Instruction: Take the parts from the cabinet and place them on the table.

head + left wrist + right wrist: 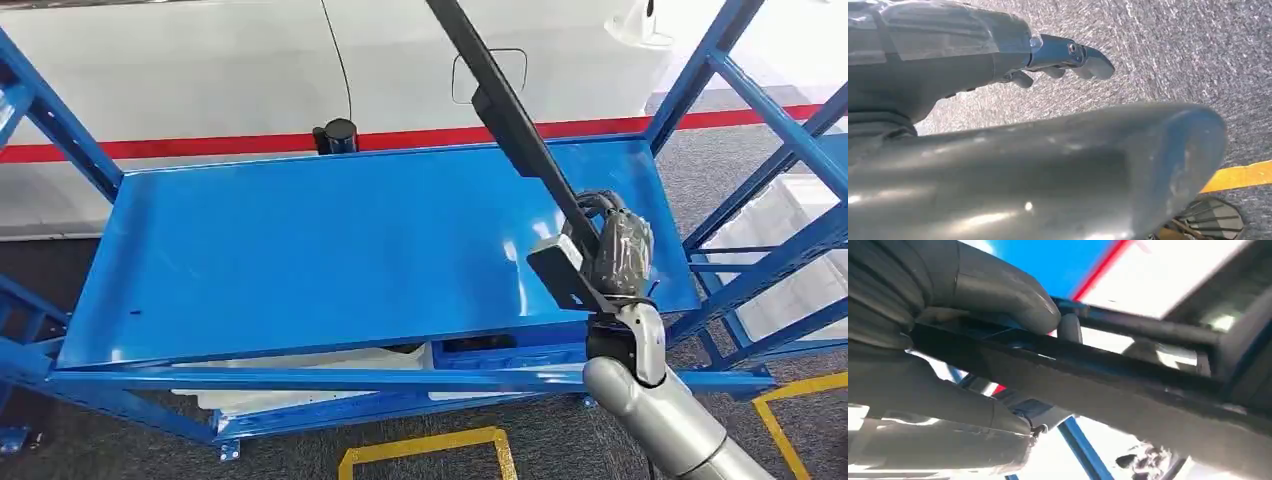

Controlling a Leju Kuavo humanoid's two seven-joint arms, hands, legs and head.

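Long black part (505, 105) in right hand (618, 255) — tilted, upper end up-left.

No readable text, label, brand or number was found in any view. Blue shelf (350, 250) surface was seen unmarked. Only markings noted: red stripe (200, 146) on white panel behind shelf, yellow floor tape (430, 445) on grey carpet; neither carried lettering. Long black part (520, 140) showed no print.
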